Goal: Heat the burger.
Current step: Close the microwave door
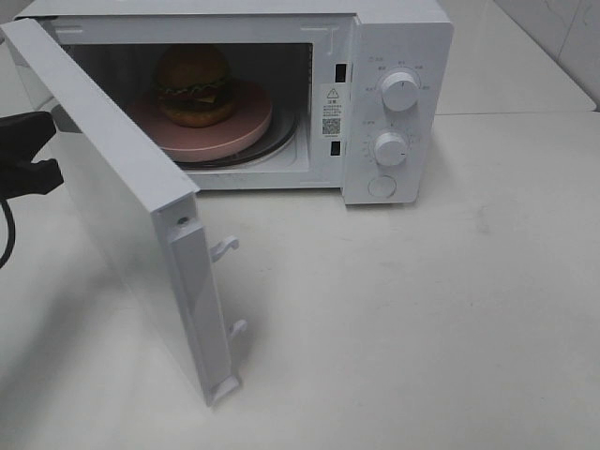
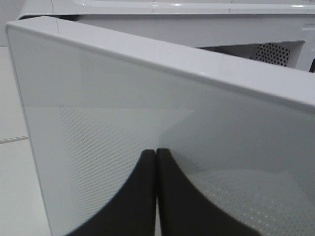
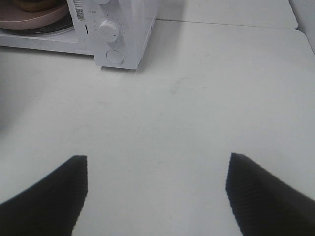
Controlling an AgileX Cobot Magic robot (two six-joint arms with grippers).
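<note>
The burger (image 1: 194, 86) sits on a pink plate (image 1: 246, 130) inside the open white microwave (image 1: 394, 37). It has a brown bun, a dark patty and a green filling. The microwave door (image 1: 122, 216) stands swung out toward the front left. My left gripper (image 1: 37, 150) is at the far left, behind the door's outer face. In the left wrist view its fingers (image 2: 142, 196) are shut together, empty, close against that door face (image 2: 123, 108); whether they touch it is unclear. My right gripper (image 3: 156, 160) hangs open and empty over bare table, right of the microwave (image 3: 123, 34), and does not show in the exterior view.
Two knobs (image 1: 400, 92) and a round button (image 1: 382, 186) sit on the microwave's right panel. Door latch hooks (image 1: 225, 247) stick out from the door's free edge. The white table (image 1: 422, 309) stretches in front and to the right.
</note>
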